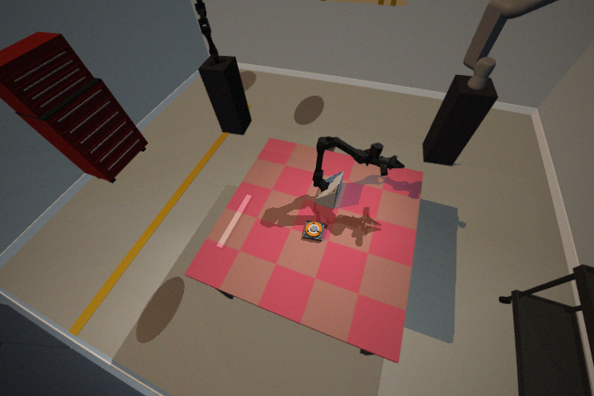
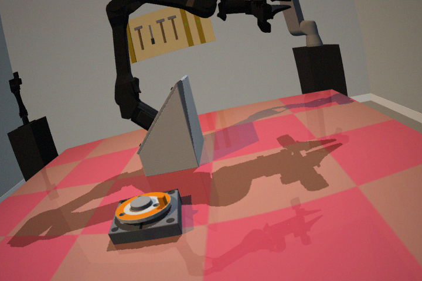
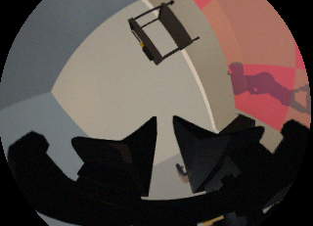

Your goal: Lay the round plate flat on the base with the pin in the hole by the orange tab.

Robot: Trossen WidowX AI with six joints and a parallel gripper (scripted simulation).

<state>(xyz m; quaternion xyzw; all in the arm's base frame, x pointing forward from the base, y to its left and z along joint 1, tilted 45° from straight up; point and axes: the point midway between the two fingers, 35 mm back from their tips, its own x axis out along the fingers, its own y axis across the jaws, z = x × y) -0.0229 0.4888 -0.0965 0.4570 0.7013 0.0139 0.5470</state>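
The round orange and white plate [image 1: 307, 228] [image 2: 123, 211] sits around the grey post [image 2: 140, 202]. It sits flat on the square dark base [image 1: 312, 239] [image 2: 145, 236]. Its orange tab [image 2: 163, 201] is at the right side in the exterior view, with a dark hole [image 2: 155, 205] beside it. The pin is not visible; the plate may hide it. My gripper [image 1: 403, 165] [image 2: 285, 3] [image 3: 164, 119] is high above the table, well behind and to the right of the plate, touching nothing. Its fingers are narrowly apart with nothing between them.
A grey wedge-shaped mount [image 1: 327, 198] [image 2: 173, 139] stands behind the base and carries my arm. The checkered table [image 1: 293, 285] [image 2: 268, 244] bears arm shadows. A red tool cabinet [image 1: 73, 107] and pedestals with other arms stand beyond the table.
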